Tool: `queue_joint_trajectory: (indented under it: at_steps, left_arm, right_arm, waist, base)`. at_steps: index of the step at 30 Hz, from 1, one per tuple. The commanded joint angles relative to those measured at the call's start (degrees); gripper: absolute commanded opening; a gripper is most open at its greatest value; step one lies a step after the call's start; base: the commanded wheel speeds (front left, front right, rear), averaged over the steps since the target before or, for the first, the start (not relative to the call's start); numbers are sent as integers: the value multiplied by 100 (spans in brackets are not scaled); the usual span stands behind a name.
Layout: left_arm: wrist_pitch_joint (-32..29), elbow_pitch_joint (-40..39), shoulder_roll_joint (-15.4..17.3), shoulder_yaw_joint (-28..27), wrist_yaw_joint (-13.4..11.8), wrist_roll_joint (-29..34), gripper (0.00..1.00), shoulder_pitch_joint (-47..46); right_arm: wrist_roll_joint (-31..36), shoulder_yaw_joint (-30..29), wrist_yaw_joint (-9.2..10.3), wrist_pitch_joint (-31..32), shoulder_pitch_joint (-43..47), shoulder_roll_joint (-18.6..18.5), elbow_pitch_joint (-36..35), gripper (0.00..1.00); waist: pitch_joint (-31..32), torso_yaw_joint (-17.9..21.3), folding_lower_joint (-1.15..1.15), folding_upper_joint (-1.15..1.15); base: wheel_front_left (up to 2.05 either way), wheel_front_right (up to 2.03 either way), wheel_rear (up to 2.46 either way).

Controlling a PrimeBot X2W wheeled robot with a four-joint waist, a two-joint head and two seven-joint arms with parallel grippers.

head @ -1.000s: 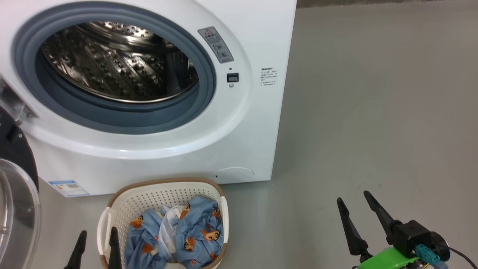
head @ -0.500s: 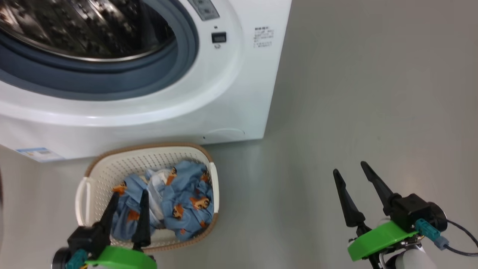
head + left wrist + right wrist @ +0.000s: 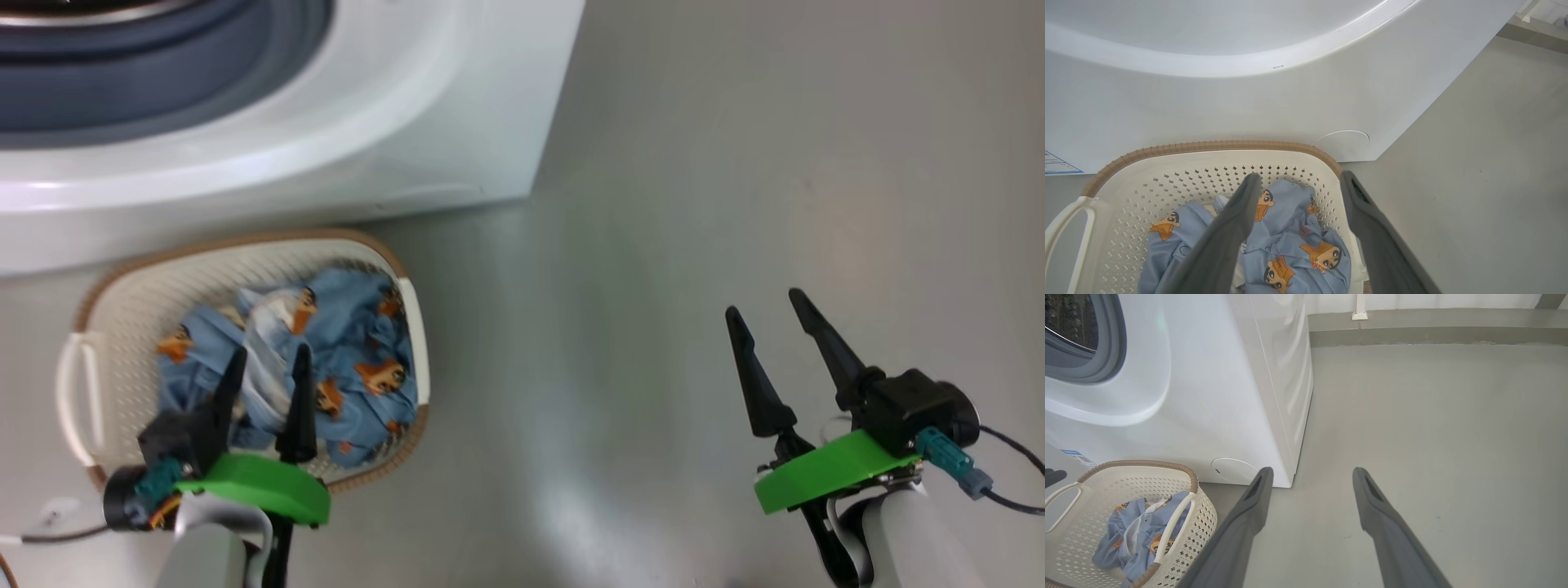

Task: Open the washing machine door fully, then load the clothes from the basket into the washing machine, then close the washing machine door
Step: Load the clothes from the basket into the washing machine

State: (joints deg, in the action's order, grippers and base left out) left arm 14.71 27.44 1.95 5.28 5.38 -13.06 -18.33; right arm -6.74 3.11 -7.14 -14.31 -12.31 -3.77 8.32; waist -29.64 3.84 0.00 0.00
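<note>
The cream basket stands on the floor right in front of the white washing machine. It holds the light-blue clothes with orange cartoon figures and some white cloth. My left gripper hangs open just above the clothes, fingers apart, nothing between them. In the left wrist view the gripper spreads over the clothes and the basket. My right gripper is open over bare floor to the right. The washing machine door is out of view.
Grey floor stretches to the right of the washer. In the right wrist view the washer's side, the basket and a low wall base behind the floor show. A round service cover sits low on the washer front.
The head camera has tilted down, so washer and basket slid up the picture. My left gripper has come down into view over the basket's clothes. The right gripper has moved down too.
</note>
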Motion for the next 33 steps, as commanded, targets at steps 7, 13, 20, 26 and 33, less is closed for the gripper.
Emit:
queue_joint_trajectory:
  at_steps: [7, 13, 20, 26, 33]
  left_arm:
    - [29, 593, 178, -440, 127, 90, 100, -620]
    - [29, 1213, 418, -507, 178, 105, 100, -1189]
    - [29, 2153, 669, -523, 201, -12, 100, -1796]
    - [-142, 2927, 891, -518, 208, -327, 100, -2317]
    - [-615, 3514, 1144, -337, 210, -564, 100, -2818]
  right_arm:
    - [-56, 182, -35, -69, -193, 49, -235, 100]
    - [-66, 176, -35, -69, -283, 66, -343, 100]
    - [-127, 248, -35, -69, -407, 82, -459, 100]
    - [-257, 381, -35, -69, -510, 87, -450, 100]
    - [-450, 437, -35, -69, -522, 88, -424, 100]
  waist:
    - [-1159, 417, 0, 0]
    - [-1675, 559, 0, 0]
    - [-2064, 709, 0, 0]
    - [-2272, 864, 0, 0]
    - [-2408, 1038, 0, 0]
  base:
    - [0, 0, 0]
    - [0, 0, 0]
    - [0, 0, 0]
    - [0, 0, 0]
    - [0, 0, 0]
